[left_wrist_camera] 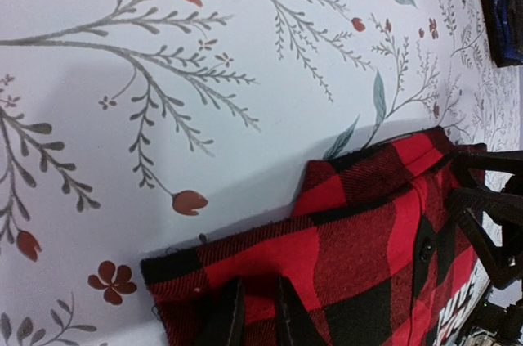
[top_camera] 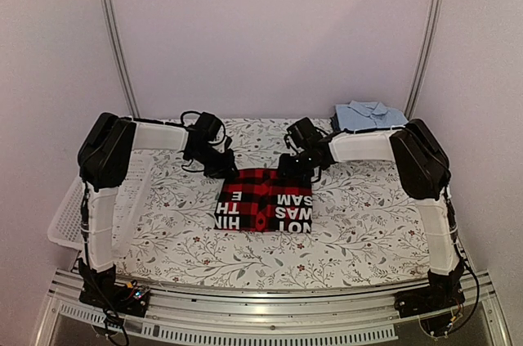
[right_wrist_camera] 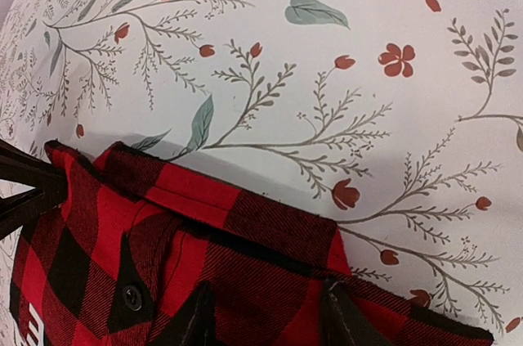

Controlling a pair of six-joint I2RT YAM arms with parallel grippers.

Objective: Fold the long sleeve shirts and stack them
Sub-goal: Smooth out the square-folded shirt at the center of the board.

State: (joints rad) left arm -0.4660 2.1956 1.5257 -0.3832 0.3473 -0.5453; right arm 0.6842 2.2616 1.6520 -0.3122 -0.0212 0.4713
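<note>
The red-and-black check shirt point(top_camera: 263, 199) lies folded in the middle of the table, white lettering showing on its near half. My left gripper point(top_camera: 219, 168) is at its far left corner, the fingers nearly together with the red cloth point(left_wrist_camera: 351, 240) lying flat under them point(left_wrist_camera: 261, 313). My right gripper point(top_camera: 292, 168) is at the far right corner by the collar point(right_wrist_camera: 204, 199). It point(right_wrist_camera: 268, 317) stands open, fingers well apart, with flat cloth across the gap. A folded light blue shirt point(top_camera: 369, 114) sits at the back right.
A white mesh basket point(top_camera: 67, 219) stands at the table's left edge. The flowered tablecloth point(top_camera: 368, 223) covers the table. A dark blue cloth point(left_wrist_camera: 500, 2) shows at the upper right corner of the left wrist view. The two grippers are close together over the shirt's far edge.
</note>
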